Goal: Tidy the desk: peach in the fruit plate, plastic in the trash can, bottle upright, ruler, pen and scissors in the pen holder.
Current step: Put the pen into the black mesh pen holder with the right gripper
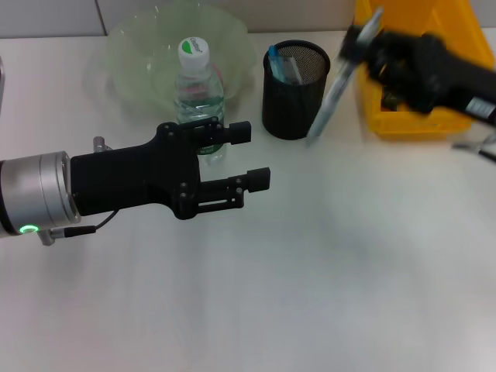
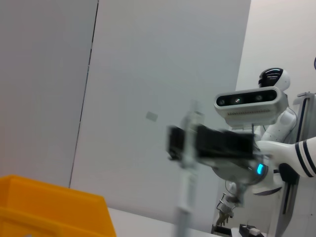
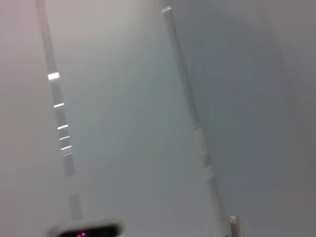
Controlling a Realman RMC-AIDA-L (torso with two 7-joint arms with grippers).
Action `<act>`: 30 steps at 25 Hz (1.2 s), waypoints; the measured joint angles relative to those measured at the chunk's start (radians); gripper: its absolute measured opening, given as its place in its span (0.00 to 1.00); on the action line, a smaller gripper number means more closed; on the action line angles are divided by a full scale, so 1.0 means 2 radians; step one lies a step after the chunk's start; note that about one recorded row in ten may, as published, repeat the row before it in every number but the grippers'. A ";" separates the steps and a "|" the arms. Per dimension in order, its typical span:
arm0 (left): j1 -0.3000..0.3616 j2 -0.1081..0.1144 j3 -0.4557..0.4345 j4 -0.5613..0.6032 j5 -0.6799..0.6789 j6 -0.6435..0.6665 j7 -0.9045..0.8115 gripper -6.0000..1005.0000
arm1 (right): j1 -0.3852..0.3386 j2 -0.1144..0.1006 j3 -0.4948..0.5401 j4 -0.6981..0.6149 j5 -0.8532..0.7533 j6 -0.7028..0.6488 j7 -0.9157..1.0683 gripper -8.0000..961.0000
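The clear bottle (image 1: pixel 195 89) with a white cap stands upright in front of the pale green fruit plate (image 1: pixel 132 46). My left gripper (image 1: pixel 258 155) is open just in front of it, its upper finger crossing the bottle's lower part. My right gripper (image 1: pixel 364 43) is shut on a long pale strip, apparently the ruler (image 1: pixel 335 91), which slants down beside the black mesh pen holder (image 1: pixel 294 93). A blue item (image 1: pixel 280 66) stands inside the holder. The left wrist view shows that gripper (image 2: pixel 185 140) and ruler (image 2: pixel 186 187) too. The peach and the plastic are out of view.
The yellow bin (image 1: pixel 434 116) stands at the back right behind my right arm, with dark items inside; its corner (image 2: pixel 54 210) shows in the left wrist view. A thin grey object (image 1: pixel 479 147), possibly the scissors, lies at the right edge. The right wrist view shows mostly wall, with a dark item at the bottom edge.
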 joint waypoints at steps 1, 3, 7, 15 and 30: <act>0.000 0.000 0.000 0.000 0.000 -0.001 0.000 0.71 | 0.000 0.000 0.014 -0.001 0.000 0.009 -0.006 0.23; 0.000 0.000 0.000 0.000 0.000 -0.002 0.000 0.72 | 0.000 -0.002 0.041 -0.004 0.001 0.032 -0.019 0.23; -0.001 -0.001 0.002 -0.001 0.001 -0.004 0.001 0.72 | 0.005 -0.003 0.064 -0.011 0.001 0.069 -0.030 0.24; -0.004 -0.002 0.007 -0.002 0.002 -0.014 0.013 0.72 | 0.038 0.000 0.060 0.027 0.011 0.121 -0.107 0.24; -0.010 -0.002 0.008 -0.006 0.002 -0.033 0.014 0.72 | 0.087 0.001 0.061 0.148 0.047 0.200 -0.265 0.25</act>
